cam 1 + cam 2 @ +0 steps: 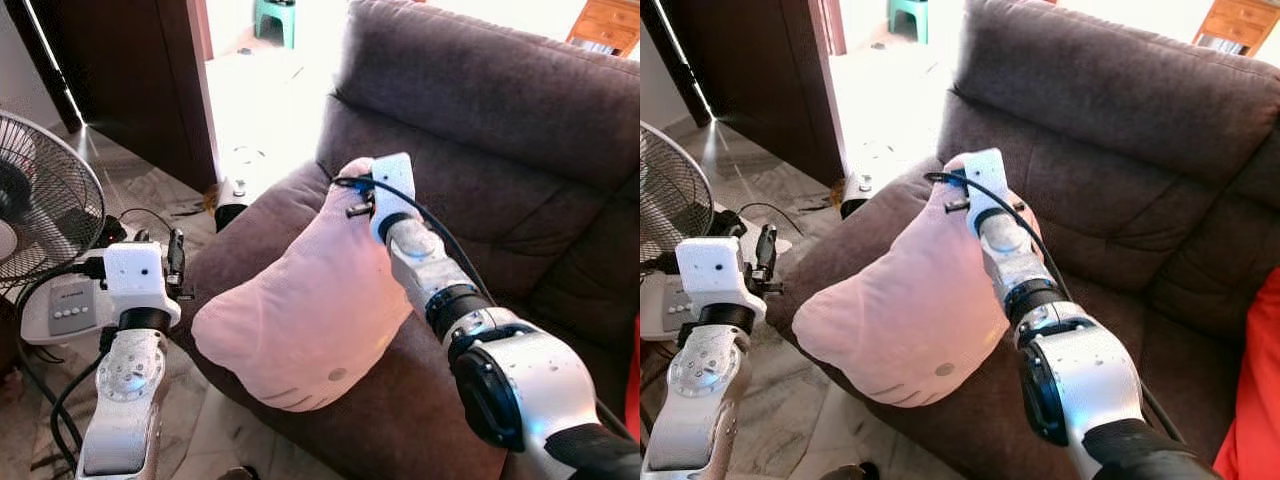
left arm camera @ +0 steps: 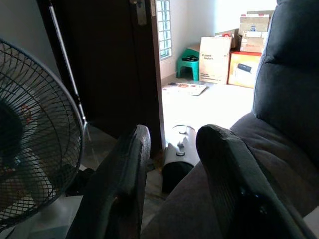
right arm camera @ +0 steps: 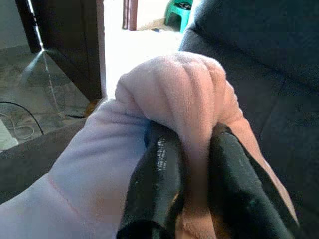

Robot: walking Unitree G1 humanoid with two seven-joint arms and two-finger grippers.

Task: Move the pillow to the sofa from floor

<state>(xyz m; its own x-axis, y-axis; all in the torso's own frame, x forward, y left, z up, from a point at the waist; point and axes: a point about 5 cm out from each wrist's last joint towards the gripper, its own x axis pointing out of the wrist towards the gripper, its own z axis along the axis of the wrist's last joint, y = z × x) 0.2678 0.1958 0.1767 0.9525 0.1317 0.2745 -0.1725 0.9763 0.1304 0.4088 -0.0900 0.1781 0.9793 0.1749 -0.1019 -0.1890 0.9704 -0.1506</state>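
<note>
A pale pink pillow [image 1: 305, 310] lies on the seat of the brown sofa [image 1: 500, 120], near its left armrest, with its lower edge over the seat's front. My right gripper [image 3: 192, 149] is shut on a bunched fold at the pillow's top corner [image 3: 184, 84]; the pink fabric is pinched between both black fingers [image 3: 159, 174]. My left gripper [image 2: 172, 164] is open and holds nothing. It hovers beside the armrest at the sofa's left, apart from the pillow.
A standing fan [image 1: 40, 200] with its white base and cables is on the floor at the left. A dark door [image 1: 130, 70] stands behind it. A small white appliance [image 1: 238, 185] sits on the floor by the armrest. A green stool [image 1: 275, 18] stands in the far room.
</note>
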